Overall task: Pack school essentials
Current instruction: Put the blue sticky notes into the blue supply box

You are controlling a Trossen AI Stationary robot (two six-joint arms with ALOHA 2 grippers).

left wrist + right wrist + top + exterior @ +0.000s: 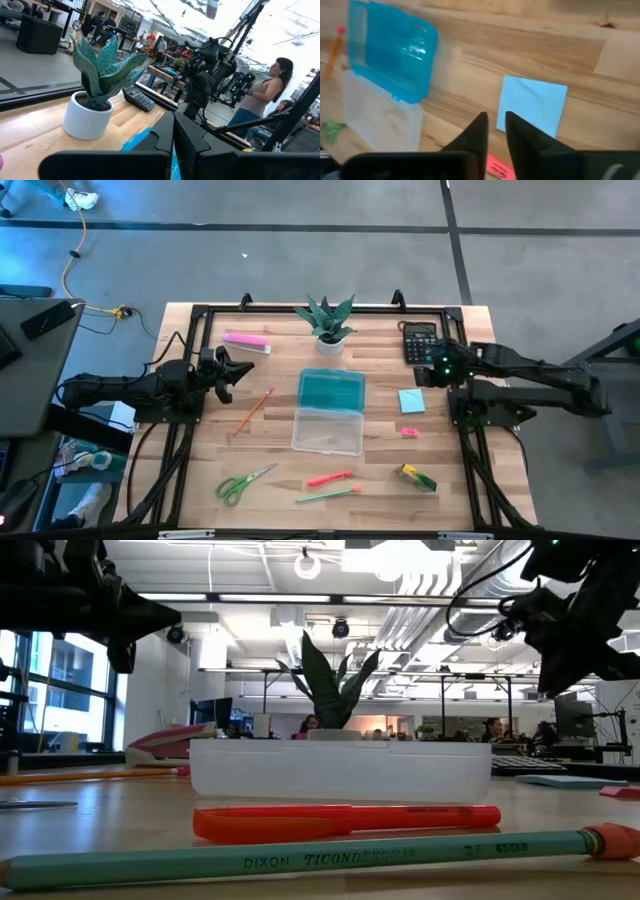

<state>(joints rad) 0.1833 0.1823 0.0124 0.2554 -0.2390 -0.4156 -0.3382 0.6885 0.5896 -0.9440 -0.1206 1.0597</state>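
Note:
An open pencil case lies mid-table, its blue lid lying back beyond the clear base. Around it on the table lie an orange pencil, a light-blue note pad, a tiny pink eraser, green-handled scissors, a pink-red pen, a green pencil and a yellow-green block. My left gripper hangs shut and empty above the table's left side. My right gripper hangs empty above the note pad, its fingers all but shut.
A potted plant stands at the far middle. A black calculator lies at the far right and a pale-pink bar at the far left. People show in the room beyond the table.

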